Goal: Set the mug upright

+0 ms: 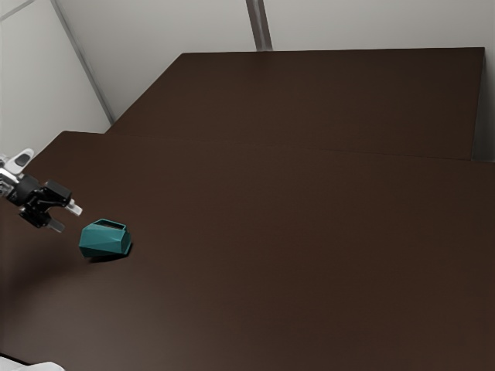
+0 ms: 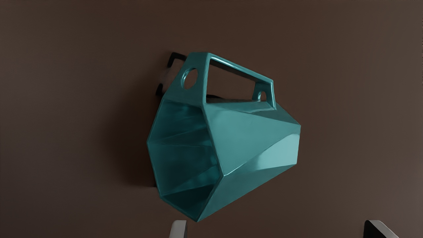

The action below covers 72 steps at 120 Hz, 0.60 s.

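Observation:
At the exterior view's left, my gripper [image 1: 66, 219] is above the table, its two fingertips spread apart with nothing between them. Just beyond the fingertips, toward the exterior view's right, a teal faceted mug [image 1: 105, 239] lies on its side. In the wrist view the mug [image 2: 251, 138] shows its open mouth, its tapered body and an angular handle with small round holes. The gripper [image 2: 276, 228] stands open there, with a wide gap between the tips, apart from the mug.
The dark brown table [image 1: 294, 255] spreads around the mug, with its far edge along light walls. A white object [image 1: 31, 365] shows at the exterior view's lower left corner.

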Tool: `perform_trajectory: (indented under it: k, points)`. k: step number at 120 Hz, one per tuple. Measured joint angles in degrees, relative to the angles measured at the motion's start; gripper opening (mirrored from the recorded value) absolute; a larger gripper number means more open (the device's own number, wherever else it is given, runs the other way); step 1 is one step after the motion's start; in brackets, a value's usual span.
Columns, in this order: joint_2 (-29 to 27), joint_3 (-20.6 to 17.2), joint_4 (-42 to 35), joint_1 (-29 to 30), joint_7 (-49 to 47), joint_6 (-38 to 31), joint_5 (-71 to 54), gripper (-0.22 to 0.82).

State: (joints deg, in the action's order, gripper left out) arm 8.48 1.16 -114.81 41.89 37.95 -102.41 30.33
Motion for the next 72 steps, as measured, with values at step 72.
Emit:
perform_trajectory:
  k: [72]
  points:
    - [9.7,-0.2,3.5,2.9,1.2,6.0,7.6,0.58]
